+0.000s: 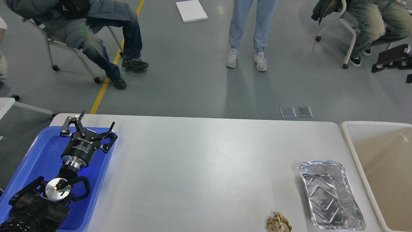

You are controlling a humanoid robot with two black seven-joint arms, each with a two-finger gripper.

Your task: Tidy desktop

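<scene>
The white desktop (199, 167) fills the lower view. An empty foil container (331, 194) lies on it at the right, and a crumpled brown paper ball (278, 223) lies at the front edge to its left. My left gripper (97, 118) hangs open and empty over the far end of the blue tray (38, 154) at the desktop's left. A black part that looks like my right gripper (391, 58) comes in at the right edge, high above the floor; its fingers cannot be told apart.
A beige bin (352, 151) stands against the desktop's right end. Beyond the desktop, one person stands (248, 32) and two people sit on wheeled chairs at the left (93, 35) and right (370, 22).
</scene>
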